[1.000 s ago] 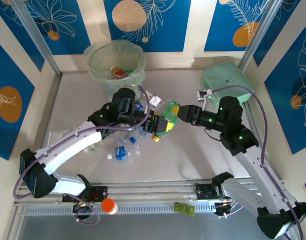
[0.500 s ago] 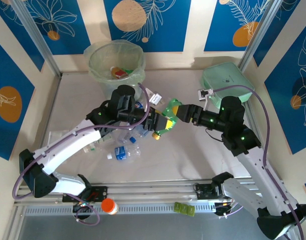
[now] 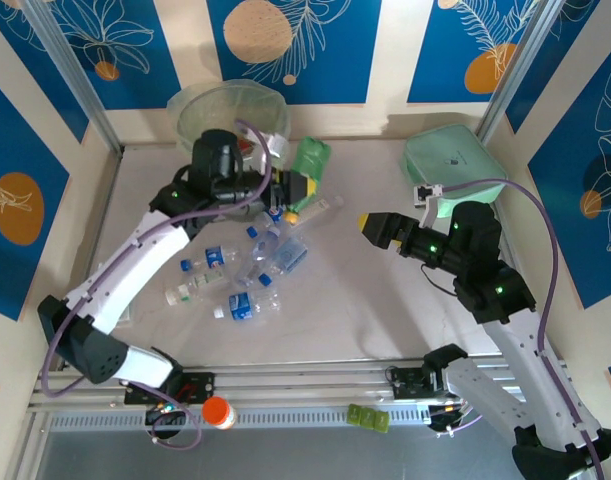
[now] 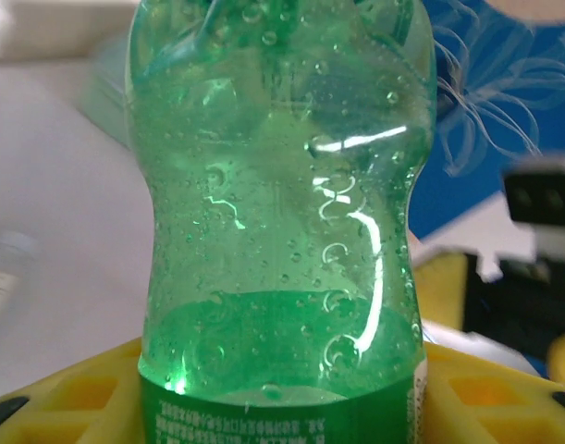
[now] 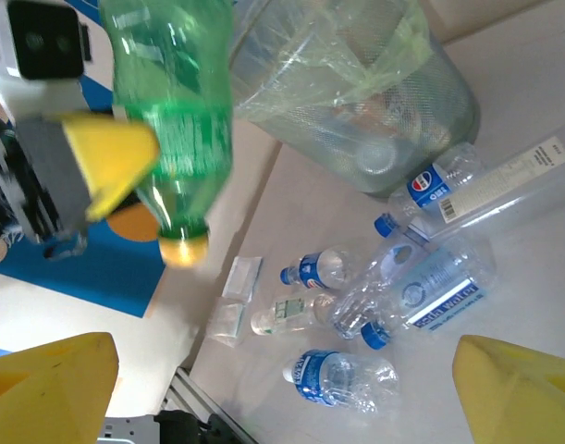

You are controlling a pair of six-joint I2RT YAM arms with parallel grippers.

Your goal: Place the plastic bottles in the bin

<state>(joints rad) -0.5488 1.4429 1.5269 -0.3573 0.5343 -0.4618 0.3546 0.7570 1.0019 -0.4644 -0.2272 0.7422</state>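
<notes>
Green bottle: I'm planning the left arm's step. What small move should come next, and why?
Probably swing the left gripper leftward until the green bottle hangs over the bin, then open. The bottle is gripped but sits beside the bin's rim, not over its mouth.

Blue wall panels printed with white leaf outlines and orange and tan discs, parted by cream vertical strips, close in a pale grey matte tabletop on three sides, with slanting silver metal posts at the far corners and a ribbed aluminium rail along its near edge.
</notes>
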